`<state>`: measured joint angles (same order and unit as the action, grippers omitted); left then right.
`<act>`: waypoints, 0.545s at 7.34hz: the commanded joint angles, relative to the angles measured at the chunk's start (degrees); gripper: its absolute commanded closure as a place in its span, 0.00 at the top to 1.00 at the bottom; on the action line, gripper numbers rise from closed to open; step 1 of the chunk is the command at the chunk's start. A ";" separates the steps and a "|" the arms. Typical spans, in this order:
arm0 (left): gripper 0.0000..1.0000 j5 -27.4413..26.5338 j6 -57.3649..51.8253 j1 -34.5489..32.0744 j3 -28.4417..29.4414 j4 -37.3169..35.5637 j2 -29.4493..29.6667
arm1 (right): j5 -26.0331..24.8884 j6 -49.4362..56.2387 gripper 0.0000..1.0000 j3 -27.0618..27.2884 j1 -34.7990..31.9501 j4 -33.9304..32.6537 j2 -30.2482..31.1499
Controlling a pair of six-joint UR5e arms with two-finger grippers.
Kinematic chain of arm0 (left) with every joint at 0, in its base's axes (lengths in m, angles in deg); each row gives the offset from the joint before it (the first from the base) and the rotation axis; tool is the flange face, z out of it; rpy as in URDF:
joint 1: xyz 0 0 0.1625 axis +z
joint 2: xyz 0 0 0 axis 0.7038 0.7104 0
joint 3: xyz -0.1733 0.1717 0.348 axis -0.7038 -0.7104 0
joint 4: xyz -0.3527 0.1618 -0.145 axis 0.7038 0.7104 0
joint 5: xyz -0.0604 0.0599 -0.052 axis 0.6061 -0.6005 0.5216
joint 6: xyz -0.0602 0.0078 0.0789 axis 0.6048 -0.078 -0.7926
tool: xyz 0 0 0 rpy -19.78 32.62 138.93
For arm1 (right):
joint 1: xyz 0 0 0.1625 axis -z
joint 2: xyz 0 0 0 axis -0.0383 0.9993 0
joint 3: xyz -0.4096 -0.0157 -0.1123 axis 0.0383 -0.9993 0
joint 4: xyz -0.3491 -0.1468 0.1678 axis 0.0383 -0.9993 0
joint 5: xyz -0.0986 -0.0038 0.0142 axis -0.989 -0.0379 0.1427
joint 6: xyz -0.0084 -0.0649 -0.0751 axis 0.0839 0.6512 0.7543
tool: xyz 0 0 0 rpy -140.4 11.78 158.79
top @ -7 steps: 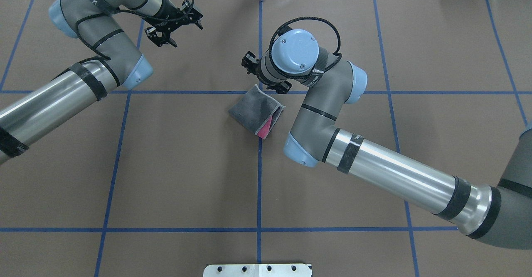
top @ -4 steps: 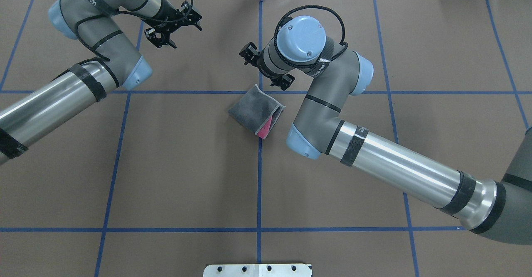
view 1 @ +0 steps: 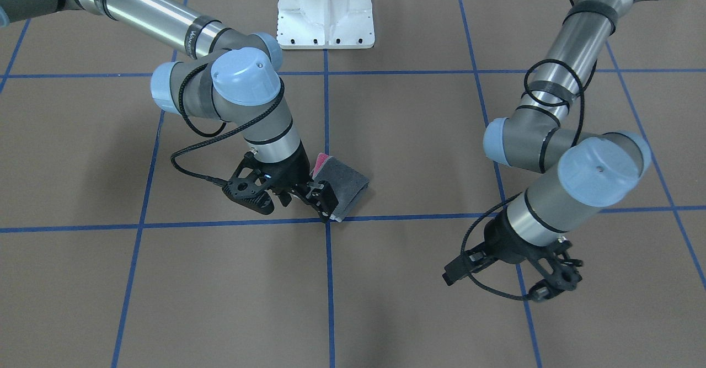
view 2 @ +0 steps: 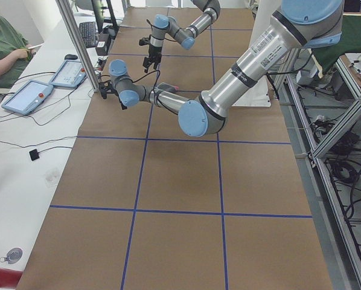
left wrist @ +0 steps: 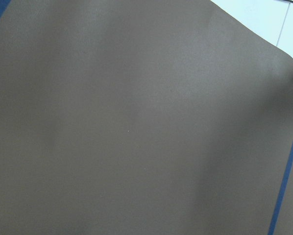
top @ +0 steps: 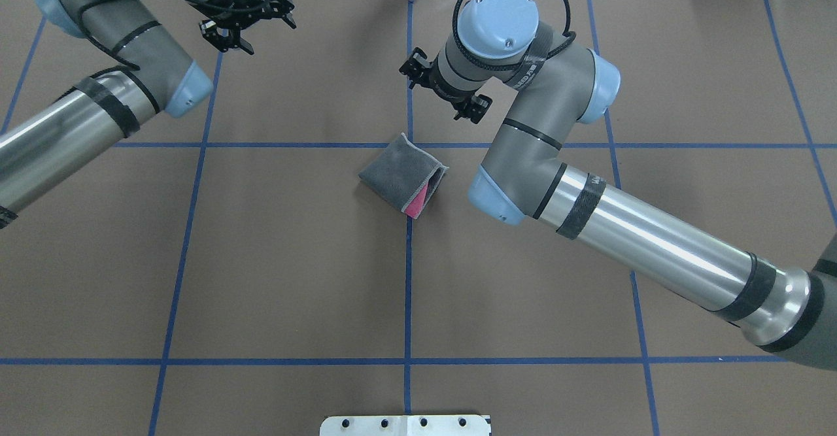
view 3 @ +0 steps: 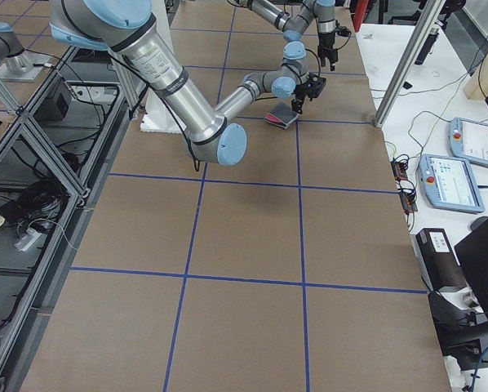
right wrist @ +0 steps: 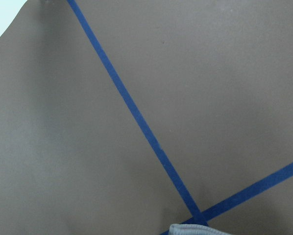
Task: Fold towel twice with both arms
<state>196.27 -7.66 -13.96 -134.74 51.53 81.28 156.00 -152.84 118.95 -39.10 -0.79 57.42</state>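
We judge the towel (top: 400,172) folded and lying free just beside our right gripper (top: 444,89), jaws wide and empty, and well apart from our left gripper (top: 248,21), likewise spread and empty, so we lift clear without snagging its loose edge.

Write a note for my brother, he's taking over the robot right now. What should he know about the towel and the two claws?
Left gripper: open, empty, over the far side of the table, well away from the towel.
Right gripper: open, empty, just beyond the towel, not touching it.
Towel: lying near the table's middle as a small folded packet, dark grey outside, pink peeking out at one edge.
Done: both folds look finished.
Left: probably only parking the arms; check that the packet is neat.
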 commanded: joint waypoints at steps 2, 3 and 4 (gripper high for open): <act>1.00 1.64 -25.63 -10.01 -2.21 -10.50 -3.09 | 3.41 30.58 1.00 10.36 -10.34 -17.97 11.11; 1.00 1.29 -40.28 -13.44 -4.49 -18.84 -5.36 | 6.13 40.16 1.00 12.83 -15.16 -18.44 16.47; 1.00 1.20 -52.61 -16.26 -4.68 -23.88 -7.21 | 10.07 48.35 1.00 13.81 -20.09 -18.36 21.14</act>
<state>197.64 -43.48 -26.22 -138.21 35.63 76.45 161.70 -116.27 130.43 -52.86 -18.21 72.08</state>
